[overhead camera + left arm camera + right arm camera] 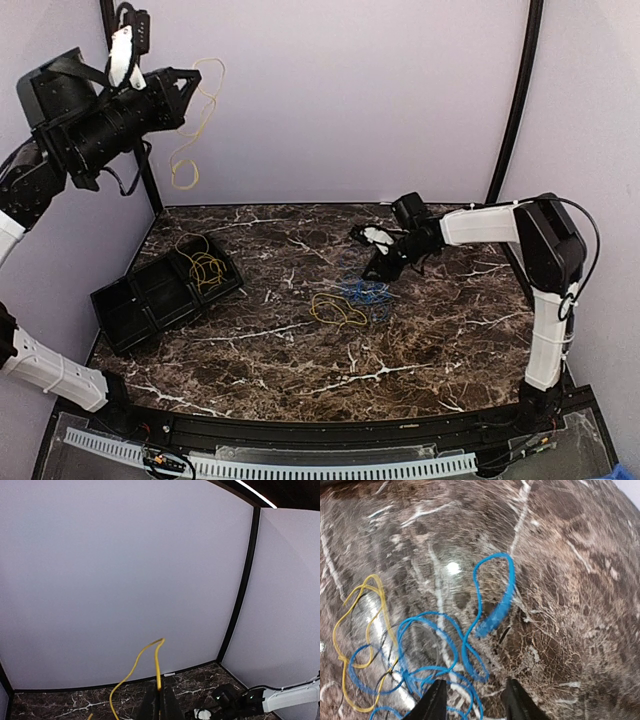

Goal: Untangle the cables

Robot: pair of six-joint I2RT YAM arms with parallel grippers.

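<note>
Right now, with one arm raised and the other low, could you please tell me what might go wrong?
The thin yellow wire hangs free from the shut left pincer, high above the dark marbled table; it may slip out. The open right pincer sits low over the loose blue wire loops, which cross a second yellow wire; closing could catch both.

— Where can I pass?
— The marble table (430, 350) lies open to me along the near edge and on the right. The black tray (130, 305) blocks my left; blue cables (365, 292) and a yellow loop (338, 312) sit mid-table, with the right gripper (380, 268) just behind them
— And higher up?
— A yellow cable (159, 670) dangles from my left gripper (160, 696), high at far left
</note>
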